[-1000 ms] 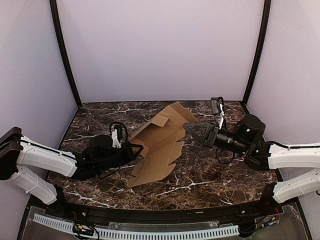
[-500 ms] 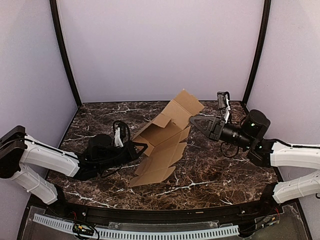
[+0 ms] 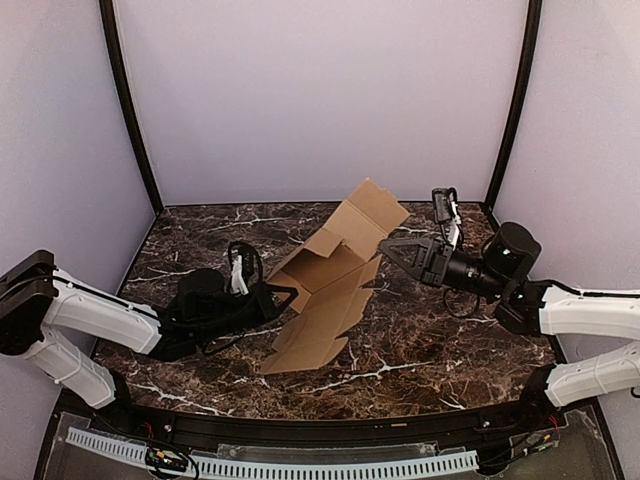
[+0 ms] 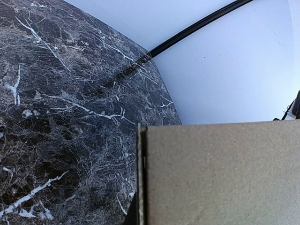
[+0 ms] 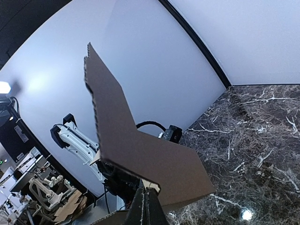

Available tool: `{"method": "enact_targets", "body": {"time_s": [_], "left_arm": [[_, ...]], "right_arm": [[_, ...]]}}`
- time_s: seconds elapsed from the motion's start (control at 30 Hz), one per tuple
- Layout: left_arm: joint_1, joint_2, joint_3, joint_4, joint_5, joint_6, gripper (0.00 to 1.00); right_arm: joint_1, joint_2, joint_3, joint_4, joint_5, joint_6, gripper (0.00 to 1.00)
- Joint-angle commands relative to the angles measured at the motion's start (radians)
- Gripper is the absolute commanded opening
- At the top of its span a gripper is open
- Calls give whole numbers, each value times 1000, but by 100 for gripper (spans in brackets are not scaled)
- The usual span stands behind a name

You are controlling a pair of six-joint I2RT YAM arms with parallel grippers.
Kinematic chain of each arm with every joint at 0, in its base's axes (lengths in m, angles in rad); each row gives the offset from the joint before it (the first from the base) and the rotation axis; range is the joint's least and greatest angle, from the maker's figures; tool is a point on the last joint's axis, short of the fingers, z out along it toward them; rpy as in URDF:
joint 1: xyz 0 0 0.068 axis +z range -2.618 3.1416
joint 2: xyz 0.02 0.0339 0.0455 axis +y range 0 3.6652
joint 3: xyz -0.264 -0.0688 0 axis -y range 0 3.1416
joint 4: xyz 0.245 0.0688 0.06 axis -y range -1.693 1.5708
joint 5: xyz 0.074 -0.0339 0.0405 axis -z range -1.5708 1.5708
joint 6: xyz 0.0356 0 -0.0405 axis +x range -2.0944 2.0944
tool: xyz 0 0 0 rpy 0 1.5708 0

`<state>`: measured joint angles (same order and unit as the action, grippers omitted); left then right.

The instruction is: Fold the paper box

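1. Right gripper, shut and empty against the paper box at frame centre, has swung its far panel higher within the last second;
2. left gripper grips the opposite edge; the first fold appears under way.

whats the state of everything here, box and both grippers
paper box: partly folded, not yet closed up; far panel raised off the table, near scalloped end resting on it
left gripper: shut on the paper box's left edge, clear of the table
right gripper: shut and empty, against the paper box's raised right side
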<state>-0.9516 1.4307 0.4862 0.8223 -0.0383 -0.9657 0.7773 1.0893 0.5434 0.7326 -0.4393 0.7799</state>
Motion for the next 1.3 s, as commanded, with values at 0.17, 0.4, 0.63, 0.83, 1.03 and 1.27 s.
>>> {"method": "enact_targets", "body": {"time_s": [0.17,0.4,0.63,0.83,1.03,1.27], "left_arm": [[2,17,-23,90,-46,-54,1],[2,53,-14,126,-40,-81,1],[2,73,-7,138,-25,-88,1],[2,73,-8,142,-9,-87,1],[2,73,1,140,12,-73,1],[1,76,17,130,31,-53,1]], "right_arm": [[4,-126,-118,5,8,18,0],[84,-101,-118,86,-17,37,0],[128,-42,-50,107,-21,24,0],[128,-14,-8,74,-1,-10,0],[128,24,24,76,-9,-12,0],[129,57,54,65,-11,-17,0]]}}
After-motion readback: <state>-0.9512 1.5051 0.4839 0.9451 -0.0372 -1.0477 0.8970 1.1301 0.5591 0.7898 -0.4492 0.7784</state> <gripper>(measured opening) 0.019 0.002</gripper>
